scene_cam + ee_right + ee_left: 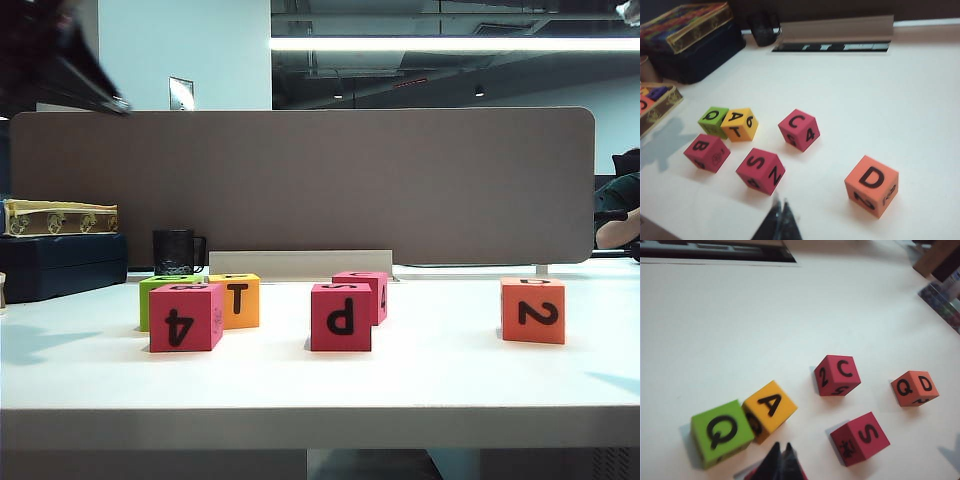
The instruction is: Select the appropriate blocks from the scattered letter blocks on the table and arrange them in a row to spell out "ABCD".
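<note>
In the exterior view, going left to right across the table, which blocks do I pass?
pink 4 block → yellow-orange T block → pink p block → orange-red 2 block.

The exterior camera sits low at the bench [320,385] front edge, looking level across it toward the grey partition [300,185]. Both wrist cameras hang high, tilted down past their closed claw tips, left claw [781,462] and right claw [780,220]. All three views share the scattered letter blocks [752,142], with the orange D block [871,185] toward 3 o'clock.

six letter blocks [760,170], one table [890,100]
</note>
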You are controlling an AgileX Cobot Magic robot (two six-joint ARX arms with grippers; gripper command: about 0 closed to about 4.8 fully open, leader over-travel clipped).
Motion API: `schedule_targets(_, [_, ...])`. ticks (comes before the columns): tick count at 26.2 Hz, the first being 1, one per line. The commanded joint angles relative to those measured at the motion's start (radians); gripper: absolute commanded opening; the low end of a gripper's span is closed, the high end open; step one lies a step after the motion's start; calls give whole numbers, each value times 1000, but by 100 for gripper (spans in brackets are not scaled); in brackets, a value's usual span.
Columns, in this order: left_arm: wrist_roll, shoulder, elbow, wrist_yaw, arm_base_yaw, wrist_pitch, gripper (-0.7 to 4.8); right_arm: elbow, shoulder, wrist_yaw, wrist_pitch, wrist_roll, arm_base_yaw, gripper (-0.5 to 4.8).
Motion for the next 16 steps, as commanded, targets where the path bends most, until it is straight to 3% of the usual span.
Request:
schedule_targets(1, [20,90,86,-21,-30,-53,-6,6,-2,-2,4,-2,23,-2])
schedule_targets(10, [126,131,190,-111,-57,-240,-6,6,-2,-5,-21,-3,90,-2])
schedule_targets(13, [239,131,196,-281,-150,-315,-6,8,-2,-11,-66,-6,122,-2])
schedule_targets(16, [266,134,201,-357,-212,-300,-6,23,-2,-16,-111,-60,146,-2])
